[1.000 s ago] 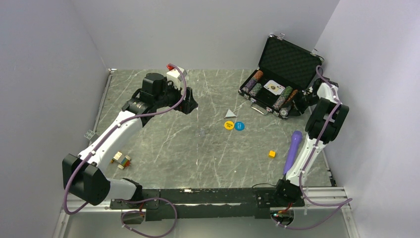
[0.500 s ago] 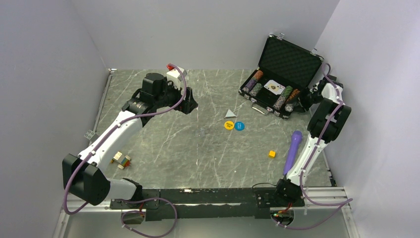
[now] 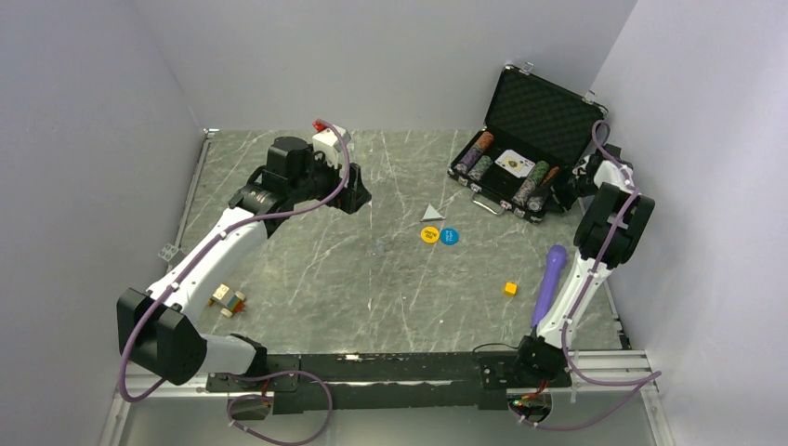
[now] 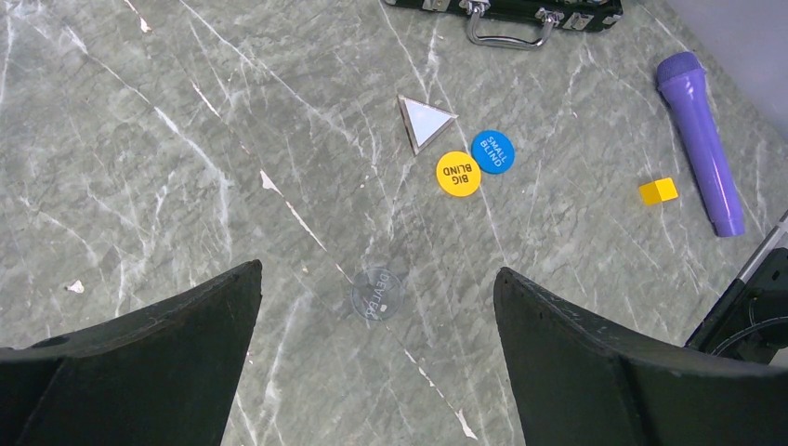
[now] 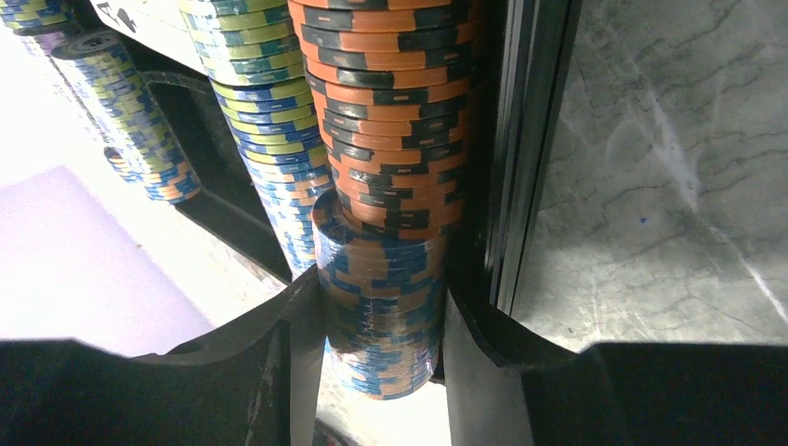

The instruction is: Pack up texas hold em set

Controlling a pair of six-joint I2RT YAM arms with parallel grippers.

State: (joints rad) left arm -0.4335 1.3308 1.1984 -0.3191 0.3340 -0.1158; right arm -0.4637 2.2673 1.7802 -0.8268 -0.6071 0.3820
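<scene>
The black briefcase (image 3: pixel 483 198) lies open at the back right, its foam lid (image 3: pixel 544 113) upright. Multicoloured chip rows (image 3: pixel 478 155) and a card (image 3: pixel 513 163) lie in it. My right gripper (image 3: pixel 560 190) is at the case's right end. In the right wrist view the right gripper (image 5: pixel 383 288) is shut on a blue-and-orange chip stack (image 5: pixel 381 344), just below the orange row (image 5: pixel 390 102). My left gripper (image 3: pixel 358 197) hangs open over the table; in the left wrist view the left gripper (image 4: pixel 376 269) is empty above a clear dealer disc (image 4: pixel 377 295). The yellow disc (image 3: pixel 429 234) and blue disc (image 3: pixel 450 236) lie mid-table.
A white triangle (image 3: pixel 431 213) lies beside the discs. A purple stick (image 3: pixel 548 283) and a small yellow cube (image 3: pixel 510 288) lie at the front right. A small toy car (image 3: pixel 228 299) sits at the front left. Walls close the table on three sides.
My right wrist has shifted from the case's front right corner back along its right end, carrying the chip stack. The left arm has not moved.
</scene>
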